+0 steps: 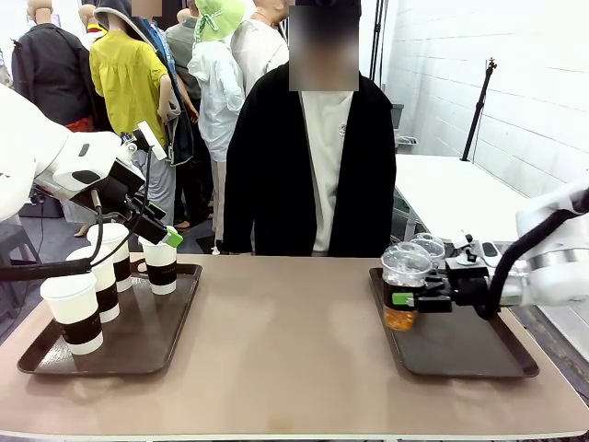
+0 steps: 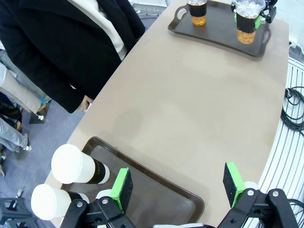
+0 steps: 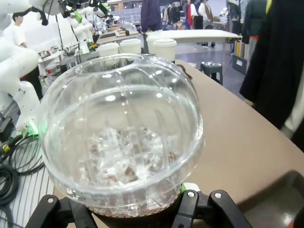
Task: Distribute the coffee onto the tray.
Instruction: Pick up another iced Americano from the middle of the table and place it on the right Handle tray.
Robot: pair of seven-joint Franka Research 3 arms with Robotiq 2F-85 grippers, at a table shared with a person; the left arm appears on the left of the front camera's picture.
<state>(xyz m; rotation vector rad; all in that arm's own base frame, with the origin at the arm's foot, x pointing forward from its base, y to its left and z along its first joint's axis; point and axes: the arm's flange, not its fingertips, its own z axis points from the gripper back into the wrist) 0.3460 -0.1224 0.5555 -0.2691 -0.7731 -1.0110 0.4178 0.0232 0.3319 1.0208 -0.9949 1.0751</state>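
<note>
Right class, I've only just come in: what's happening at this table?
The right gripper is shut on an iced coffee cup over the right tray; a second iced cup stands there too. The left gripper hangs open above the left tray, which holds four white paper cups. A person stands watching.

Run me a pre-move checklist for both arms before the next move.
1. Right pincer shut on the iced coffee cup: ok, jaws clamp its lower body.
2. Dome lid seated on that cup: ok.
3. Held cup lifted off the right tray: cannot tell; its base sits close over the tray.
4. Second iced coffee cup upright on the right tray: ok.
5. Left pincer open and empty: ok, pads wide apart above the left tray.
6. Four paper cups upright on the left tray, for example the nearest paper cup: ok.
</note>
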